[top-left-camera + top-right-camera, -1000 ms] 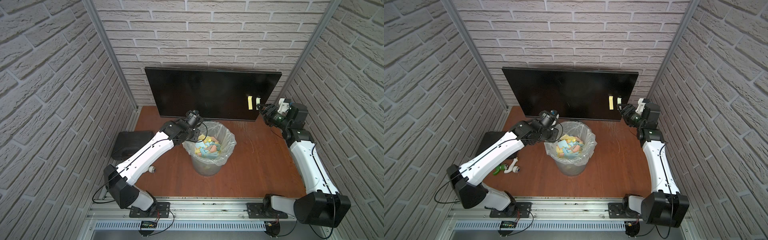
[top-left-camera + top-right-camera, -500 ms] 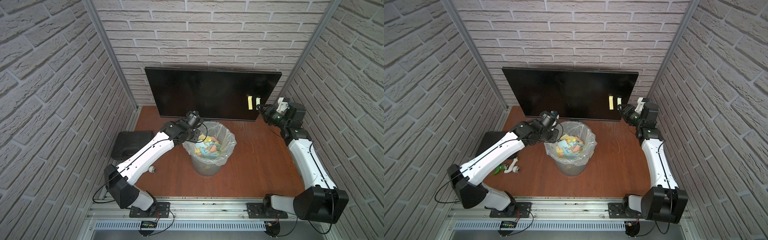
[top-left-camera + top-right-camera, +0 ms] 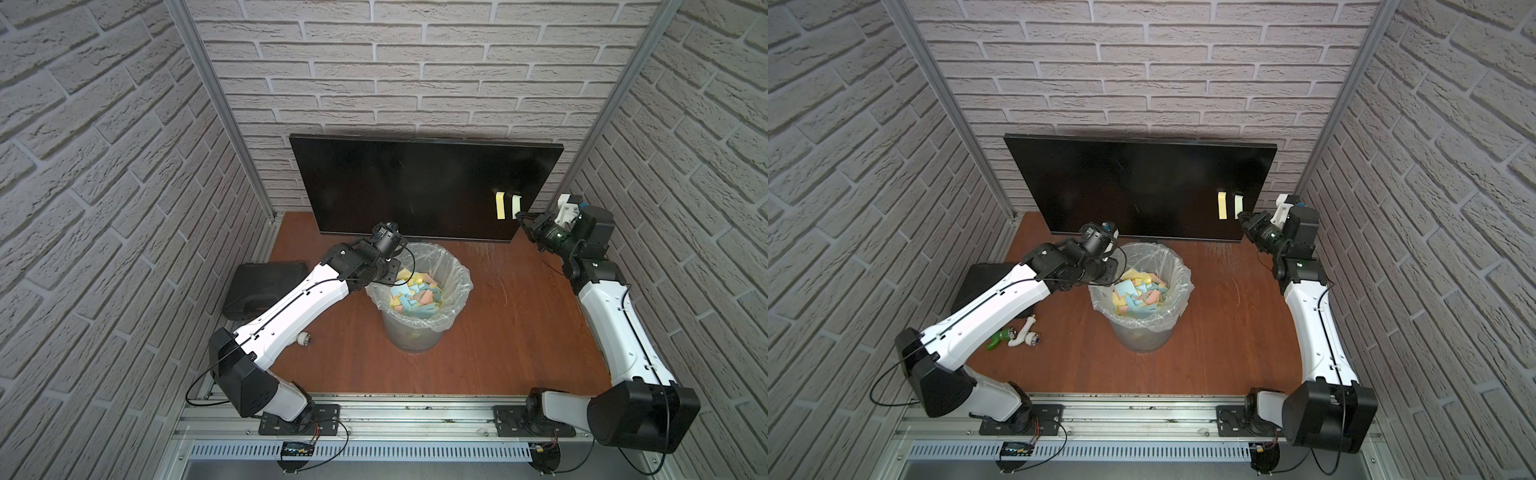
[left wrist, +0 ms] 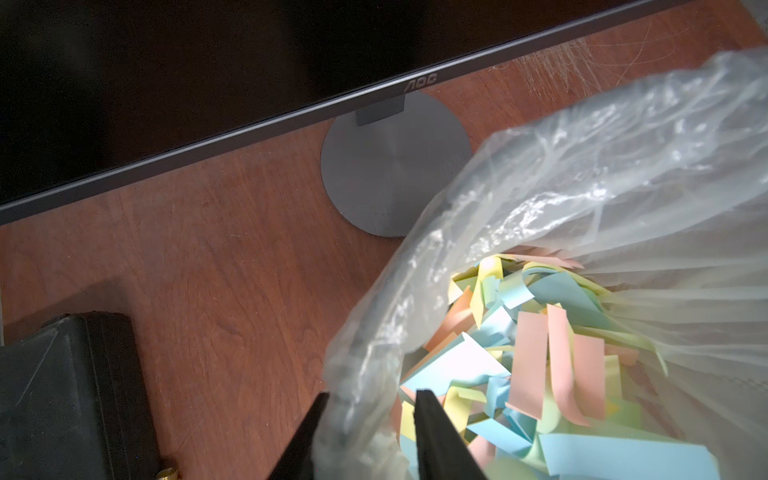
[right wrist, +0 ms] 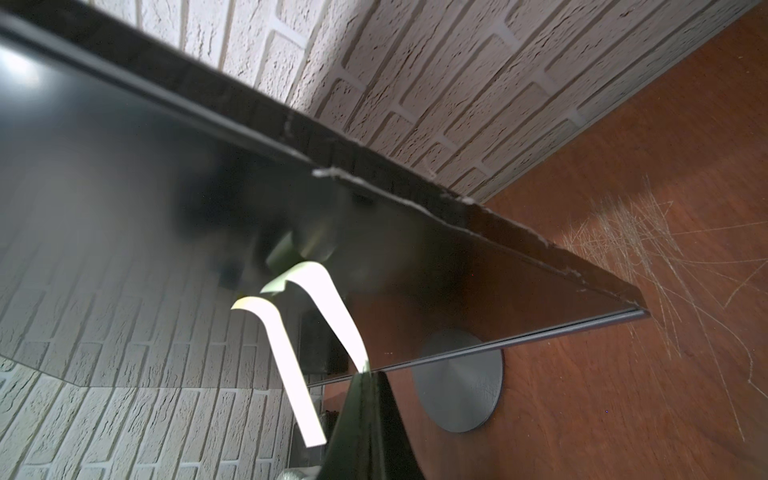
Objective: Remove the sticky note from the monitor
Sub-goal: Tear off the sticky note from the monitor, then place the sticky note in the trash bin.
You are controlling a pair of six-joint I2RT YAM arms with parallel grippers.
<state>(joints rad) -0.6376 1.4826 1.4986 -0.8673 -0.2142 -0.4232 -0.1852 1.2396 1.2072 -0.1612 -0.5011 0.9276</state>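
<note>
right tool (image 3: 519,215): the jaws are pressed flat together on the free lower end of the sticky note (image 5: 328,307), right at the screen.
sticky note: a pale strip is stuck by its upper end to the monitor (image 3: 415,187), directly above the right tool, with its lower part curled off the glass.
second strip (image 3: 500,205): seen just beside the sticky note, on the side away from the screen's side edge; whether it is a note or a reflection cannot be told.
screen edge: the monitor's side bezel runs just outside the right tool, and the brick side wall is close behind that wrist.
left tool (image 4: 370,395): narrowed on the rim of the bin (image 3: 461,270), one finger outside the liner and one inside.
open room: bare table (image 3: 519,324) is seen below the right tool, between it and the bin.
case (image 3: 266,286): laid outside the left tool, apart from the bin.
</note>
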